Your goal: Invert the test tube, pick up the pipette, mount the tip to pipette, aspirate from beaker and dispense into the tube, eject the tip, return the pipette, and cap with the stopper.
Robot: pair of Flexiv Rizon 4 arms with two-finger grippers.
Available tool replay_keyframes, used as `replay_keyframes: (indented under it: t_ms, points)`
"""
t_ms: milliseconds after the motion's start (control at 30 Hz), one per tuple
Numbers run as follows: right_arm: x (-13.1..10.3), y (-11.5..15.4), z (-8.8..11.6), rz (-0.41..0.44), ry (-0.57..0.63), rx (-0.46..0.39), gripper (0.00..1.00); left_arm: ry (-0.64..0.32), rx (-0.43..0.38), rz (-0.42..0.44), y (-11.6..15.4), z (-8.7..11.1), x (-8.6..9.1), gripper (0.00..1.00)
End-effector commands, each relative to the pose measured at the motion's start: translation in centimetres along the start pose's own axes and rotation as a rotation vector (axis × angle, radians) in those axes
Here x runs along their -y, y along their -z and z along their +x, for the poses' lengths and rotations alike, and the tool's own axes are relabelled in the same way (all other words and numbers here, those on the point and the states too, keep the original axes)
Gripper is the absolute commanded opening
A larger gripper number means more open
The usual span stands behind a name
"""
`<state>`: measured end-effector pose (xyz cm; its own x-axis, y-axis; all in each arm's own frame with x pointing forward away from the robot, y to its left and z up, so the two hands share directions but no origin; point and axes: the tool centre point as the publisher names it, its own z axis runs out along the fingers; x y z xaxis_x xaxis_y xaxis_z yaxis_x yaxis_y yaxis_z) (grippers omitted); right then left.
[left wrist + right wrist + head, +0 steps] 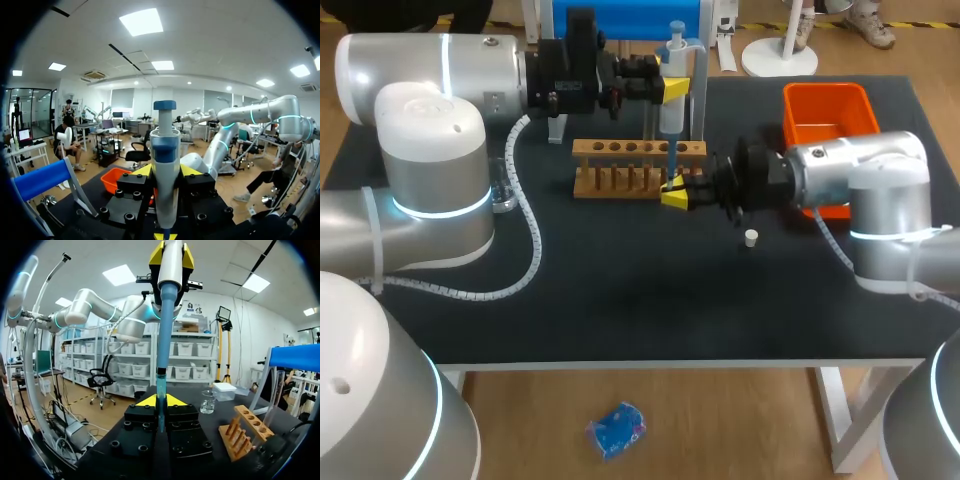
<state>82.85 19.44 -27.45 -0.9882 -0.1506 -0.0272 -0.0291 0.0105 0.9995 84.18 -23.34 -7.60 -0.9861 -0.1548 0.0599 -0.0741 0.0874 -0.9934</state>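
My left gripper (672, 88) is shut on the white and blue pipette (675, 75), held upright above the rack; in the left wrist view the pipette (165, 165) stands between the fingers of that gripper (165, 175). Its long blue shaft (165, 325) reaches down into the top of a small pipette tip. My right gripper (160, 402) is shut on that tip. In the head view the right gripper (676, 190) holds the tip (671, 168) upright just in front of the wooden rack (638, 165). A small white stopper (751, 238) lies on the mat near my right arm.
An orange bin (828, 112) stands at the back right. The blue pipette stand (620, 20) is at the back, behind the rack. The right wrist view shows a glass beaker (207, 401) and a white box (223, 390) beyond the rack (245, 432).
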Motion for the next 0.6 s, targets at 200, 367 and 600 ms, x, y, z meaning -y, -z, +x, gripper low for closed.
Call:
replay_keyframes:
  t_ms: [200,367,600]
  points:
    - [-0.54,0.03,-0.29,0.022,0.018,-0.003,0.0,0.0,-0.003,0.003,0.03,-0.06,-0.24,0.0]
    - [-0.64,-0.09,-0.35,0.025,0.019,-0.006,0.0,0.0,-0.003,0.003,0.03,-0.06,-0.24,0.0]
    - [-0.86,-0.17,-0.46,0.025,0.001,-0.006,0.0,0.0,-0.003,0.003,0.03,-0.06,-0.24,0.0]
